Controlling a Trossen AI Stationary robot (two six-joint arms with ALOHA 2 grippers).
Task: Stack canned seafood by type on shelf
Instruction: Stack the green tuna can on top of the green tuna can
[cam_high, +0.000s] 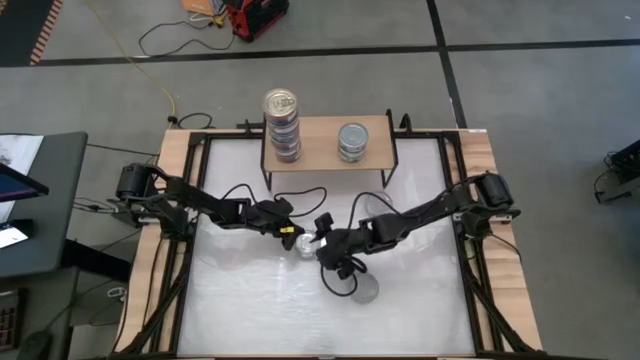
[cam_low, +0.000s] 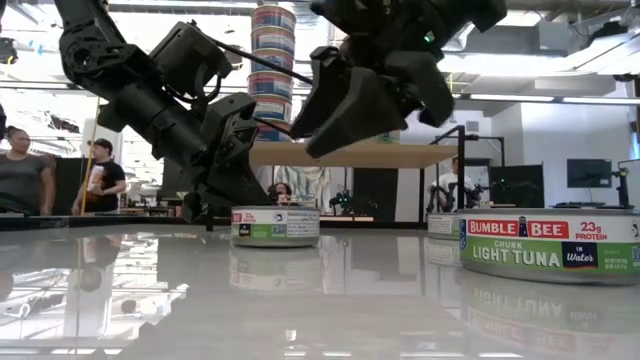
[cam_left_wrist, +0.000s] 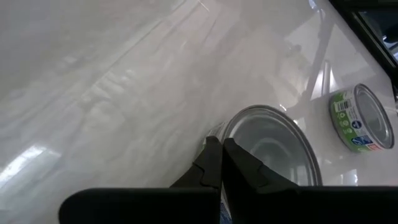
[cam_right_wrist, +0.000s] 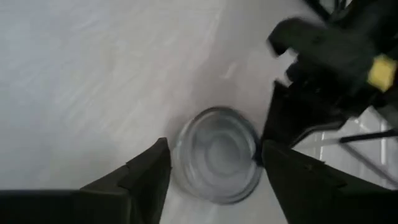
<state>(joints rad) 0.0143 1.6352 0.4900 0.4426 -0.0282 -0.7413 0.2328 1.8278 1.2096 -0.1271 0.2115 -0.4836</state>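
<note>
Three tins (cam_low: 275, 226) (cam_low: 548, 245) on glossy white table (cam_high: 250, 310), left jaws closed, right jaws wide; ppl (cam_low: 20, 170) in bkgd.

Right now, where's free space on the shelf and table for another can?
On the shelf, bare board lies between the tall can stack and the short stack. The table is bare along its near side. Mid-table is crowded: left gripper, right gripper, and three loose cans.

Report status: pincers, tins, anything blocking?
Right pincer open over a tin. Left pincer shut beside it, crowding it. Two other tins loose on the table; two stacks on shelf.
</note>
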